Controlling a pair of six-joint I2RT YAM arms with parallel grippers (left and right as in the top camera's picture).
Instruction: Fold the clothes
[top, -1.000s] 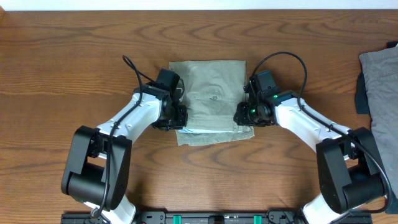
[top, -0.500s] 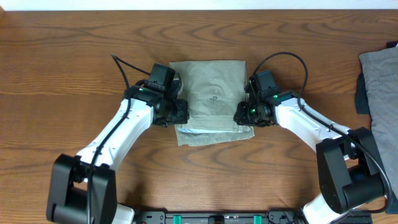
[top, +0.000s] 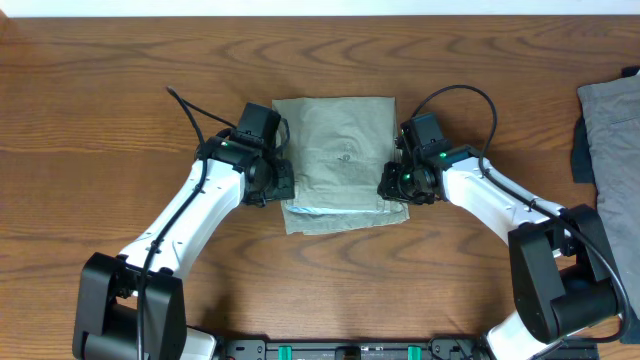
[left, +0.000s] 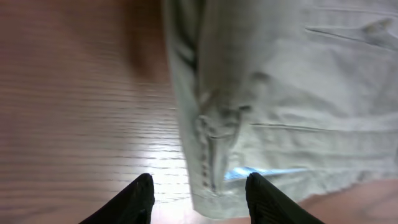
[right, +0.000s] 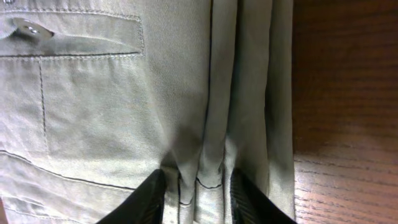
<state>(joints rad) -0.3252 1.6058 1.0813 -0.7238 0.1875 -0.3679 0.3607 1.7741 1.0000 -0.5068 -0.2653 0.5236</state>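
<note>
At the left tool: stands moderately wide and straddles the stitched left edge of the shorts, with one finger over bare wood and the other over cloth. Clamps nothing. At the right tool: sits narrow and pinches a bunch of pleated folds at the right edge of the shorts, with creases fanning up from the fingertips. Between the two tools, seen from overhead: lies folded into a compact pale-green rectangle, flat on the brown wooden surface near its middle, with a lower layer poking out along the near edge. Further out, at the far right edge of the surface: carries a grey garment with a strip of dark cloth just beside it, both well apart from the shorts.
</note>
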